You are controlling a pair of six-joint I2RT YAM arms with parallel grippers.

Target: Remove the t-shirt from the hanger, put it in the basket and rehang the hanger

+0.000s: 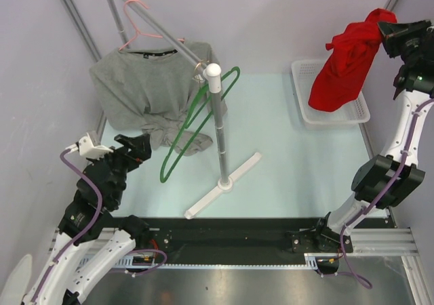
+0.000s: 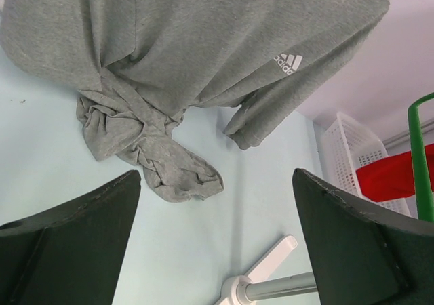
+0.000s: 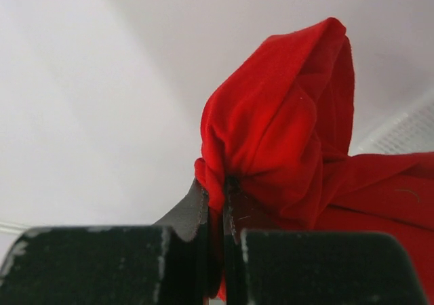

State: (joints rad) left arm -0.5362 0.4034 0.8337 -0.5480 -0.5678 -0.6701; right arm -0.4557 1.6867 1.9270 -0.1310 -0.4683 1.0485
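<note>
1. Top external view: the left gripper (image 1: 139, 148) is held high above the table at the left. Its fingers are spread wide with nothing between them. The left wrist view shows both dark fingers (image 2: 74, 237) apart over bare tabletop.
2. Just beyond that gripper, the bunched lower part of the grey t-shirt (image 1: 135, 81) lies on the table.
3. Near the middle, the stand's white cross base (image 1: 224, 183) rests on the table and its pole (image 1: 220, 135) rises from it. A green hanger (image 1: 192, 108) hangs from the white joint at the pole's top, its lower end reaching down near the left gripper.
4. At the far left, the grey t-shirt (image 2: 203, 41) hangs on a pink hanger (image 1: 133, 34) hooked over the slanted rail (image 1: 156, 25). A white logo shows on its chest in the left wrist view.
5. At the far right, a white basket (image 1: 298, 95) sits by the wall. The red t-shirt (image 1: 342, 68) dangles above it, clear of both hangers. The right gripper (image 1: 390, 30) pinches its top, and the right wrist view shows the fingers clamped on a fold of red cloth (image 3: 285, 135).
</note>
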